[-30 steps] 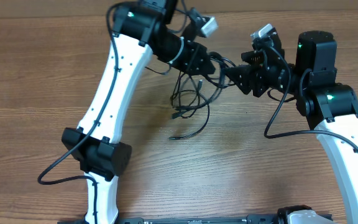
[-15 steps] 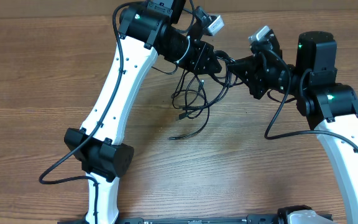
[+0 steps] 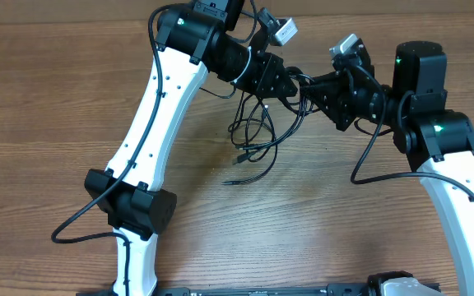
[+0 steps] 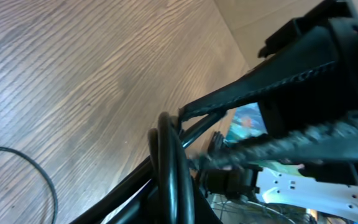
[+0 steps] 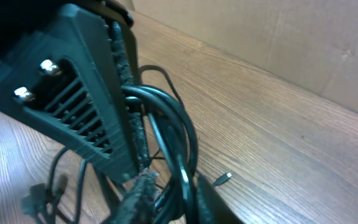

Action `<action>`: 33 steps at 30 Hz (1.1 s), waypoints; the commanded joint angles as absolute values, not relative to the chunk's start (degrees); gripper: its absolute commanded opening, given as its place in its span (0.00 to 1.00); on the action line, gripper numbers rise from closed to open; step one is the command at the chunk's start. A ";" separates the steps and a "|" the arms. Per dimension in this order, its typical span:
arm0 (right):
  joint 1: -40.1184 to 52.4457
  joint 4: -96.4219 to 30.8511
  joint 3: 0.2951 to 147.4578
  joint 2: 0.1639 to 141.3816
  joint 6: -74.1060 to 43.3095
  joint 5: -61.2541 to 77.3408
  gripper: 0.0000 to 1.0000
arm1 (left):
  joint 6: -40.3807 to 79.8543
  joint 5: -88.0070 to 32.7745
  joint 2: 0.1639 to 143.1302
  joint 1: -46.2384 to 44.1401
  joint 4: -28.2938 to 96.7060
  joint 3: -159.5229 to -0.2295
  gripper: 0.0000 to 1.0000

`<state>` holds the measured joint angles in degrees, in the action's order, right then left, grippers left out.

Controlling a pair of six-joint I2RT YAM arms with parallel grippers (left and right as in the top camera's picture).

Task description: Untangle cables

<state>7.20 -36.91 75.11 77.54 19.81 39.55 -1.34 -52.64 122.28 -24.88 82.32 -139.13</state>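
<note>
A tangle of thin black cables point(image 3: 255, 136) hangs from my left gripper above the wooden table, its loose loops and plug ends resting on the wood. My left gripper point(image 3: 290, 80) is shut on a bundle of the black cables point(image 4: 169, 168) at the top of the tangle. My right gripper point(image 3: 304, 85) meets it tip to tip and is closing on the same bundle point(image 5: 173, 137). In the right wrist view the left gripper's finger point(image 5: 86, 106) stands right beside the strands. One free plug end point(image 5: 224, 179) lies on the table.
The wooden table point(image 3: 48, 123) runs in all directions around the tangle. Both arms' own supply cables trail near them, one by the left arm's base point(image 3: 72, 226) and one beside the right arm point(image 3: 369, 152). A pale wall edges the table's far side point(image 5: 278, 37).
Over the second the left gripper moved right toward the right gripper until their tips met. The hanging cable loops shifted slightly with them.
</note>
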 commanded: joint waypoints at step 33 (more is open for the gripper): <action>7.31 -36.53 75.96 77.49 16.38 38.70 0.04 | 1.48 -48.77 121.82 -24.23 81.01 -139.98 0.04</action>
